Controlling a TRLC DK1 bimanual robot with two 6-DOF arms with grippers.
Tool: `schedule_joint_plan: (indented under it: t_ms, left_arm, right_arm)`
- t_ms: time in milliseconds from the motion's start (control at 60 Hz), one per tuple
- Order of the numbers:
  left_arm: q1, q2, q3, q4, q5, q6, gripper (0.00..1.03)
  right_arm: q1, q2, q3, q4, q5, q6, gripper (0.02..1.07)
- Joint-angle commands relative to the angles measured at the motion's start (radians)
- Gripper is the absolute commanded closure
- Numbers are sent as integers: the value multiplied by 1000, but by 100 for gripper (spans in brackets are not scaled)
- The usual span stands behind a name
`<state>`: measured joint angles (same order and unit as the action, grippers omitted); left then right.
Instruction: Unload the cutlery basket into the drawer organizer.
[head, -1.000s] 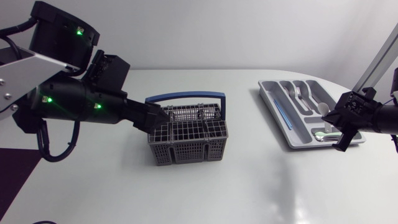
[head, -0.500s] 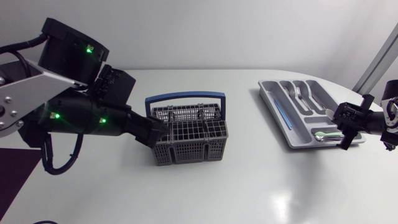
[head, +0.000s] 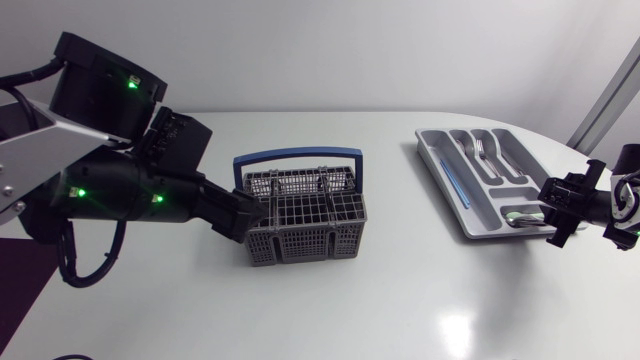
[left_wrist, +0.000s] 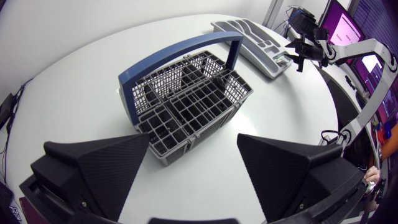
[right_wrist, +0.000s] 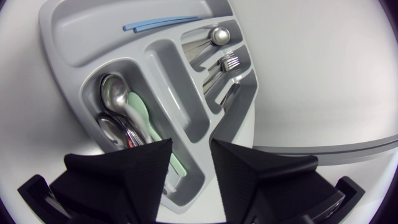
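The grey cutlery basket (head: 305, 225) with a blue handle (head: 298, 157) stands mid-table; no cutlery shows in its compartments. My left gripper (head: 250, 215) is at its left end, open. From the left wrist the basket (left_wrist: 186, 106) lies just ahead of the wide-spread fingers (left_wrist: 99, 171). The grey drawer organizer (head: 440, 165) sits at the right. My right gripper (head: 553, 212) hovers at its near right corner. From the right wrist it (right_wrist: 191, 146) is open over the compartment holding spoons (right_wrist: 112, 99) and a mint-green spoon (right_wrist: 140, 112), gripping nothing.
Forks (right_wrist: 227, 62) lie in the organizer's middle slots and blue sticks (right_wrist: 168, 23) in its long side slot. The organizer (left_wrist: 249, 37) lies near the table's curved right edge. Bare white tabletop spreads between basket and organizer and in front of both.
My right gripper has opened and drifted right, toward the organizer's outer corner. My left arm has shifted slightly while staying at the basket's left end.
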<state>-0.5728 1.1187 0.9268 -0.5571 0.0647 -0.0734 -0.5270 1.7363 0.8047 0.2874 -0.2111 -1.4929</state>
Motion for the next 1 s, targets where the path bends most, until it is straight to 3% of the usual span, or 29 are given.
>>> schedule_joint_plan:
  t_ms: [0, 167, 333, 467, 650, 850, 983]
  left_arm:
    - [-12, -14, -36, -9, -9, 20, 4]
    - [-21, -20, -48, -13, -9, 20, 4]
    - [-27, -23, -66, -30, -9, 32, 4]
    - [-27, -26, -77, -43, -9, 40, 4]
    - [-29, -25, -91, -52, -9, 38, 4]
    - [-33, -26, -100, -60, -9, 37, 4]
    - [-33, -25, -111, -60, -9, 37, 4]
  right_arm:
    - [-11, -38, -27, -1, 7, -18, 20]
    - [-7, -149, -35, -103, -4, 60, 12]
    - [44, -276, 1, -412, -57, 183, 9]
    - [105, -366, 5, -573, -80, 263, 9]
    - [228, -489, 16, -781, -128, 402, 9]
    - [438, -537, 70, -988, -146, 668, 9]
    - [538, -543, 113, -1044, -174, 819, 14]
